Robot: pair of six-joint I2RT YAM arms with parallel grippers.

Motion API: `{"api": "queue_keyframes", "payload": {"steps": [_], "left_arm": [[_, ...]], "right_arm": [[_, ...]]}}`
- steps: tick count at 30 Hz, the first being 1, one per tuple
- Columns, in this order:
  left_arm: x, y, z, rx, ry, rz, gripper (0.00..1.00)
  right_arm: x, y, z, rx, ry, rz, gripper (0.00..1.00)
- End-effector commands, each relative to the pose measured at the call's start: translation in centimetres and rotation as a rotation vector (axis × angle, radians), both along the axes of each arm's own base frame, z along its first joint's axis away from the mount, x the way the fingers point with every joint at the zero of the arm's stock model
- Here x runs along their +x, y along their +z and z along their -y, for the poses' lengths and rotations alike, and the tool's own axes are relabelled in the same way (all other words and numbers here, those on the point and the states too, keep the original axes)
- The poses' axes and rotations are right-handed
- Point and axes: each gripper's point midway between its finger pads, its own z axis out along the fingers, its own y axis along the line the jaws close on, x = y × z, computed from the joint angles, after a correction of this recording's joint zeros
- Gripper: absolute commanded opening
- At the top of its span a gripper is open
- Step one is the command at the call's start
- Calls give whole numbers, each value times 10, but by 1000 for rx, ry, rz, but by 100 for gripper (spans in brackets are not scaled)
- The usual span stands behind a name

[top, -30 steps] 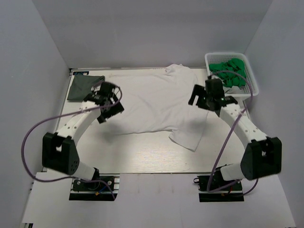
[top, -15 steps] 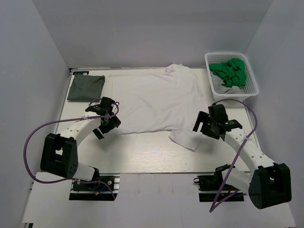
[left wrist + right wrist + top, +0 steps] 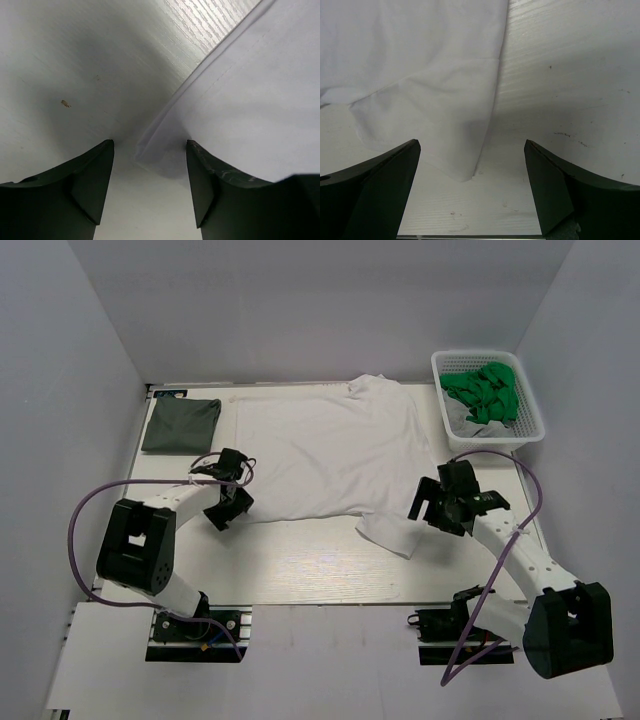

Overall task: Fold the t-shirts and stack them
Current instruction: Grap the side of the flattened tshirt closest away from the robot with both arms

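At the far left corner of the table (image 3: 300,570), the dark grey-green shirt (image 3: 180,425) lies folded into a small square, well apart from both arms. Nearer the robot and just to the right of it, the left gripper (image 3: 149,145) hangs low over the near left corner of the white shirt (image 3: 320,450). Its jaws are apart, with the hem corner (image 3: 152,142) between them and only one finger over the cloth. The likely trouble here is a shallow bite. The hem lies flat on the table, so closing fingers could nudge it sideways and bunch it. They could also pinch only one layer and lose the rest on lifting.

The white shirt is spread flat across the middle of the table. Its long axis appears to run left to right, with the hem towards the left arm and the shoulders towards the basket (image 3: 495,442). One sleeve lies at the far edge, and the near sleeve (image 3: 392,535) sticks out towards the robot.

The right gripper (image 3: 471,145) hovers over that near sleeve's tip with its jaws standing wide and nothing in them. If it takes only the sleeve end, the body of the shirt would lag and the fold would come out skewed. Uneven pulls from the two arms could also drag the shirt off line.
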Motion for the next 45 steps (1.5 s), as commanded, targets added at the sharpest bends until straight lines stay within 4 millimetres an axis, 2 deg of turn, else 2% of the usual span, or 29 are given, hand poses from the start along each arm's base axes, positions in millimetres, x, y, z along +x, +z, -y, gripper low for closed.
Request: {"api": "queue_keyframes", "payload": {"steps": [1,5,6,8,9,13,17,20,28,32,37,38,41,43,44,45], "left_arm": [[-3,-9,5,-43,32,0,68],[-10,-16,7,-60,27,-15,52],[-9,-16,7,-63,36,-13,42],[-12,-17,8,-69,34,-24,34],[-15,-17,7,-65,34,-37,19],[-15,-15,10,-82,39,-31,0],[-14,-12,10,-82,29,-22,0],[-13,-9,10,-85,28,-11,0],[-15,-10,10,-80,20,-21,0],[-18,-11,10,-80,10,-44,0],[-21,-10,11,-86,-1,-46,0],[-20,-8,11,-86,-10,-37,0],[-19,-5,11,-86,-21,-28,0],[-18,-3,11,-83,-31,-30,0],[-20,-3,15,-100,-47,-38,0],[-15,0,16,-105,-48,-20,0]], "right_arm": [[7,13,5,-36,2,29,90],[6,11,13,-76,-14,9,90],[5,11,12,-76,-11,6,90],[2,10,13,-78,-14,-8,90],[0,9,13,-76,-12,-14,90],[-12,0,7,-40,0,-52,90],[-27,-17,-4,14,39,-112,90],[-33,-23,-20,86,86,-138,90],[-51,-41,-44,189,149,-229,90],[-64,-49,-49,223,147,-289,90],[-62,-53,-47,211,134,-287,85],[-60,-54,-47,213,129,-288,81],[-61,-59,-50,219,135,-315,60],[-63,-61,-50,226,139,-326,39],[-64,-62,-51,225,148,-333,27],[-63,-62,-51,226,142,-333,2]]}}
